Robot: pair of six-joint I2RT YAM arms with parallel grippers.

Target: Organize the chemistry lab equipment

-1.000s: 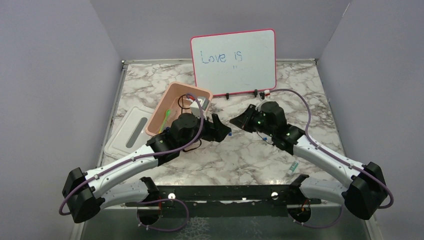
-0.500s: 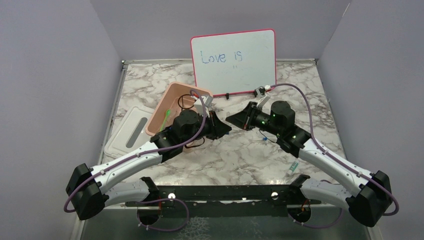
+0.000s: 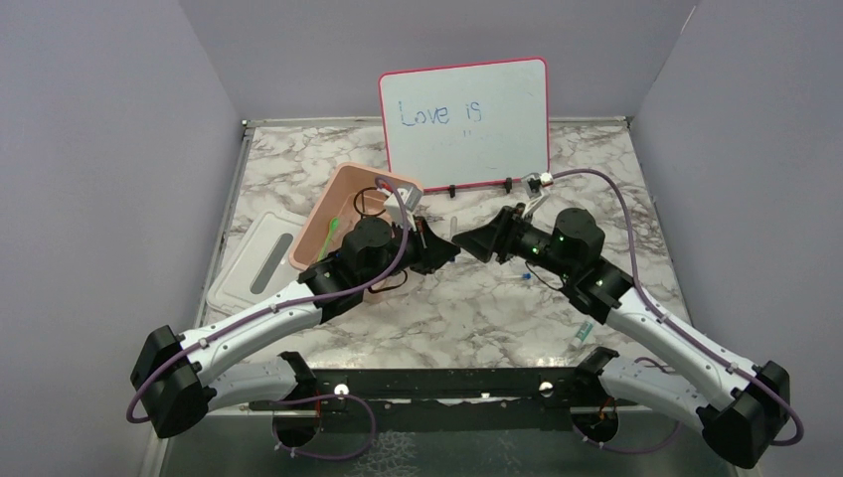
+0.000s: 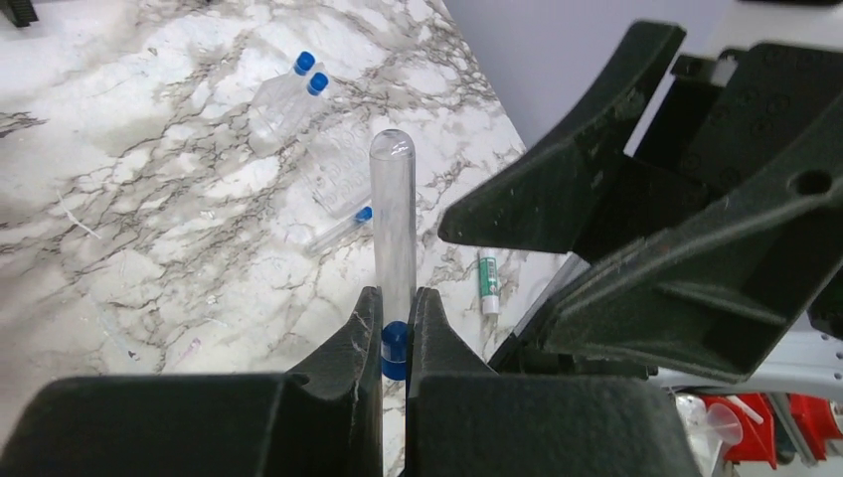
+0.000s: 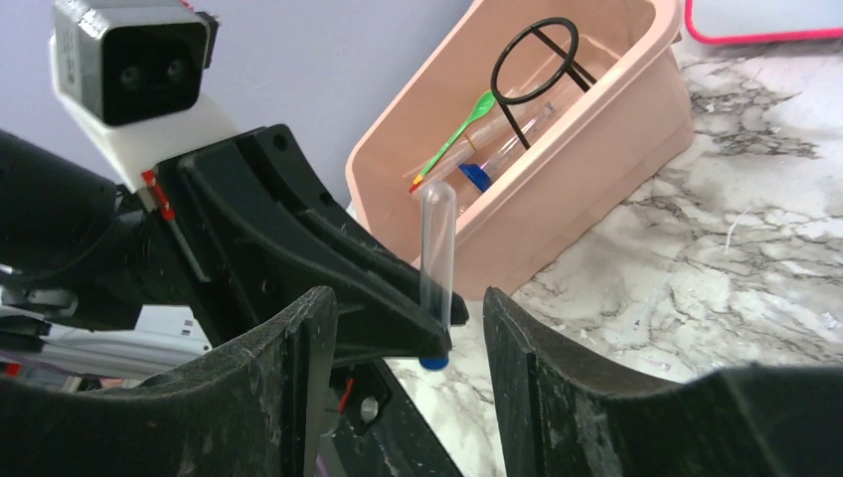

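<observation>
The left gripper [image 4: 396, 328] pinches a clear test tube [image 4: 393, 229] at its blue-capped end, over the middle of the marble table [image 3: 477, 308], with the right gripper [image 5: 403, 318] spread wide facing it. The wire ring tripod stand [image 5: 567, 55] and green-handled tool [image 5: 452, 139] already lie in the pink tub [image 5: 596, 139] at ten o'clock; several blue-capped tubes [image 4: 283, 99] lie loose at four o'clock. Pink-framed whiteboard [image 3: 464, 119] at twelve, plain lilac walls [image 3: 119, 149] around
</observation>
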